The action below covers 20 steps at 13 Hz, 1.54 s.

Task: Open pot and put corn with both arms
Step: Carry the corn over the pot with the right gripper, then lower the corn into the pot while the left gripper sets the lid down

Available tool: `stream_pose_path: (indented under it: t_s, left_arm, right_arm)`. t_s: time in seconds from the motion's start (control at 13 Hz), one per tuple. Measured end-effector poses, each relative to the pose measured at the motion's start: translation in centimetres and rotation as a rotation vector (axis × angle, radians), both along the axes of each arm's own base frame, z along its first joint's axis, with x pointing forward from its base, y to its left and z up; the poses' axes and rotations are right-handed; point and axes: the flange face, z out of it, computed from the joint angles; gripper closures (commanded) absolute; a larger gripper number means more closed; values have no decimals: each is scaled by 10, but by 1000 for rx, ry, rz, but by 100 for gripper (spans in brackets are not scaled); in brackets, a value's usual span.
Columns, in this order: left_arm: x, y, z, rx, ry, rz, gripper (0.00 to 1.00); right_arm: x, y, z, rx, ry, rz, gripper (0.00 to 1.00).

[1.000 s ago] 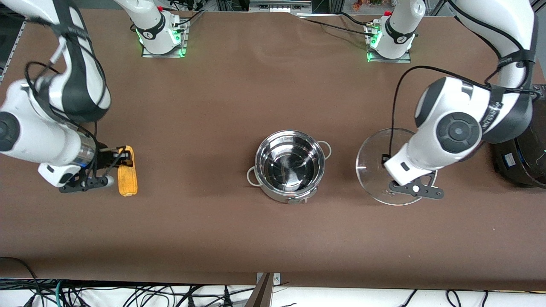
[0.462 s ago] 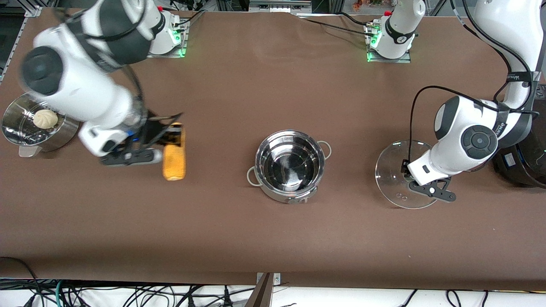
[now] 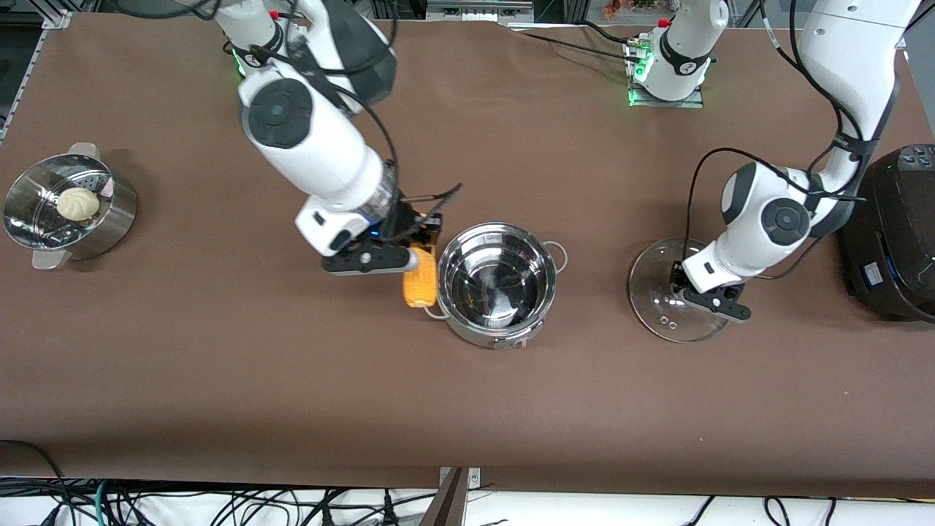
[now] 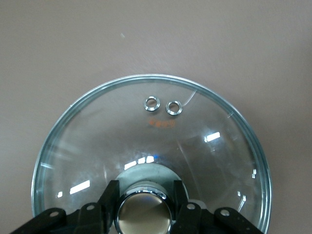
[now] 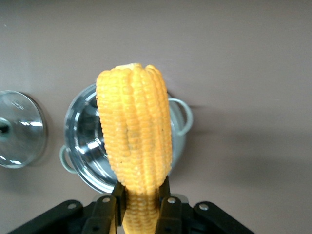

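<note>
I see the pot (image 3: 497,283) standing uncovered near the middle of the table (image 3: 292,380), its steel bowl empty, its two grey loop handles pointing toward the two ends of the table.

The corn (image 3: 420,285) is off the table, clamped at one end between the fingers of the right gripper (image 3: 418,245). It hangs over the table just beside the pot's rim, on the side toward the right arm's end, above the handle there. In the right wrist view the cob (image 5: 135,146) stands out from the fingers (image 5: 167,204) with the open pot (image 5: 90,146) below it.

The glass lid (image 3: 676,292) is toward the left arm's end of the table, well apart from the pot. The left gripper (image 3: 694,288) has its fingers closed on the lid's knob (image 4: 144,212); the left wrist view shows a finger (image 4: 105,214) on each side of the knob. I cannot tell whether the lid rests on the table or is just above it.

A steel steamer pot (image 3: 69,208) with a pale bun (image 3: 77,203) in it sits by the edge at the right arm's end. A black cooker (image 3: 895,234) sits at the edge at the left arm's end.
</note>
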Motion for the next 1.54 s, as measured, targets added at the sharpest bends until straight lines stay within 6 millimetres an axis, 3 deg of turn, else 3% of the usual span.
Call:
stream_pose_path:
  t_s: [0.23, 0.31, 0.46, 0.54, 0.62, 0.92, 1.15, 1.23, 1.46, 1.54]
  left_arm:
    - [-3, 0, -4, -2, 0, 0, 82]
    - [-4, 1, -4, -2, 1, 0, 74]
    - [-5, 2, -5, -2, 4, 2, 36]
    - [-5, 3, -6, -2, 6, 3, 14]
    - [-6, 3, -7, -2, 8, 4, 0]
    - [-5, 5, -4, -1, 2, 7, 0]
    - [-2, 6, 16, 16, -6, 7, 0]
    - [-2, 5, 31, 29, -2, 4, 0]
    - [-4, -6, 98, 36, 29, 42, 0]
    - [-6, -10, 124, 27, 46, 62, 0]
  right_arm:
    - [-20, 55, -42, -35, -42, 27, 100]
    - [-29, 73, -59, -48, -54, 37, 100]
    - [-38, 96, -94, -63, -71, 51, 100]
    - [-37, 100, -110, -63, -75, 53, 100]
    - [-33, 101, -123, -62, -76, 49, 100]
    - [-22, 96, -149, -60, -82, 32, 99]
    - [-27, 101, -152, -58, -74, 16, 96]
    - [-30, 105, -152, -57, -70, 12, 88]
    - [-38, 113, -159, -60, -60, 8, 0]
    - [-39, 113, -162, -62, -54, 1, 0]
